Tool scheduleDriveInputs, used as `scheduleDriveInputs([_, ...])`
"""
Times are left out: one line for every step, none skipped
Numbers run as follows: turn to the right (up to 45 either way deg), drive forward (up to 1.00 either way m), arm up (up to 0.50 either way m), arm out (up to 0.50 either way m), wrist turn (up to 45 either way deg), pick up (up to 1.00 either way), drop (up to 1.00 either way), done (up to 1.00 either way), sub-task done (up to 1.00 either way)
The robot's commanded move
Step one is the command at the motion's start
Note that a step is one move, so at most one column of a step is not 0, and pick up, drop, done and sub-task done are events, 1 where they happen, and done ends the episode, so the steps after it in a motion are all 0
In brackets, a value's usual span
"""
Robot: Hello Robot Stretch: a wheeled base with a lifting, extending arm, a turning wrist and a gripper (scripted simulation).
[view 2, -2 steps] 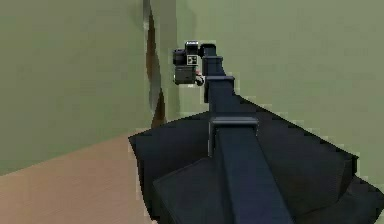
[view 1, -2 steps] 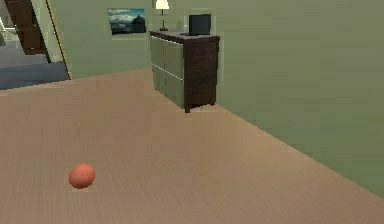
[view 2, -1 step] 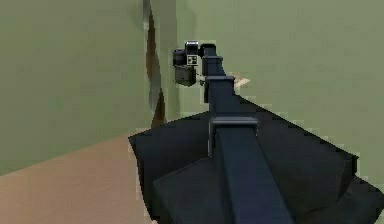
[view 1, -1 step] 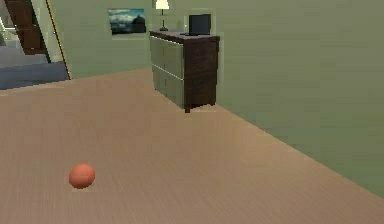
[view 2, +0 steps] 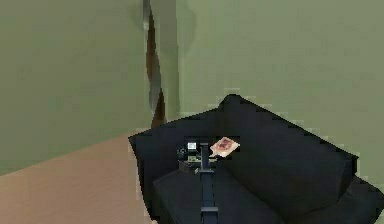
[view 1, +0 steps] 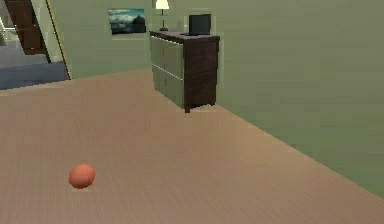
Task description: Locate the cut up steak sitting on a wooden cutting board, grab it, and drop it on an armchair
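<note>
Reaching over the dark armchair [view 2: 290, 170], the pincer [view 2: 188, 156] is hanging near a reddish-topped tan board [view 2: 227, 146]. Whether it is holding anything cannot be told.

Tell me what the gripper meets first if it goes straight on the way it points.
Most likely the dark armchair: its raised cushioned edge stands just beyond the gripper, though depth is unclear.

Forward view: soft, even light at a moderate level. The wooden floor [view 1: 150, 140] is uniformly lit and the green wall [view 1: 300, 80] is flat in tone. The orange ball [view 1: 81, 176] is brighter on top and shaded underneath. Arm side view: dimmer overall, the armchair [view 2: 270, 150] is nearly black, and the left wall [view 2: 70, 70] is darker than the right wall [view 2: 290, 50].
</note>
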Motion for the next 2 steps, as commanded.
scheduleDriveInputs([0.0,0.0,-0.32,0.0,0.0,0.0,0.0,0.0,0.0])
scheduleDriveInputs([0.0,0.0,0.0,0.0,0.0,0.0,1.0,0.0,0.0])
